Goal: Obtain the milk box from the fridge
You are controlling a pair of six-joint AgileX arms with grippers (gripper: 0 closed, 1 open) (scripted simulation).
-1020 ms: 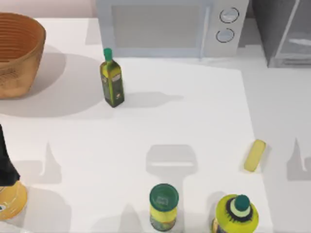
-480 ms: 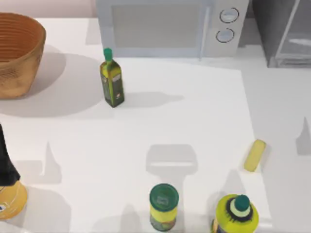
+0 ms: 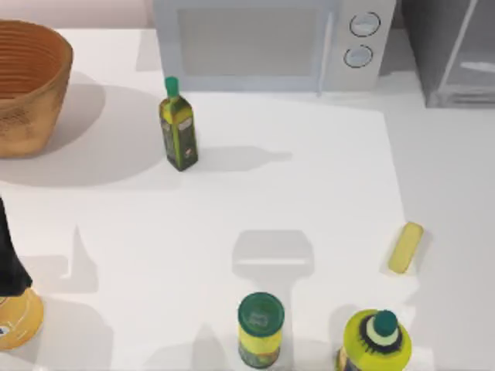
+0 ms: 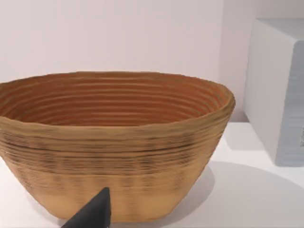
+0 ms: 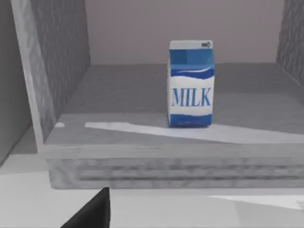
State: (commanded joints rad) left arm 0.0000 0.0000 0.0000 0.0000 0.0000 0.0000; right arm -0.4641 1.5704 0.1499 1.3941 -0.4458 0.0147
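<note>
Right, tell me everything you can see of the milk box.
The milk box is a small blue carton with a paler top panel, a white wavy band and the word MILK in blue on white. It looks like printed card. It stands upright and alone on the grey floor inside the fridge, set back from the front ledge, turned slightly. Only that floor touches it. The fridge's opening faces the right wrist camera with nothing between.

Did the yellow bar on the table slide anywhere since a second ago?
No. The yellow bar lies at the same spot and tilt, behind and a little right of the round-lidded bottle, as before.
</note>
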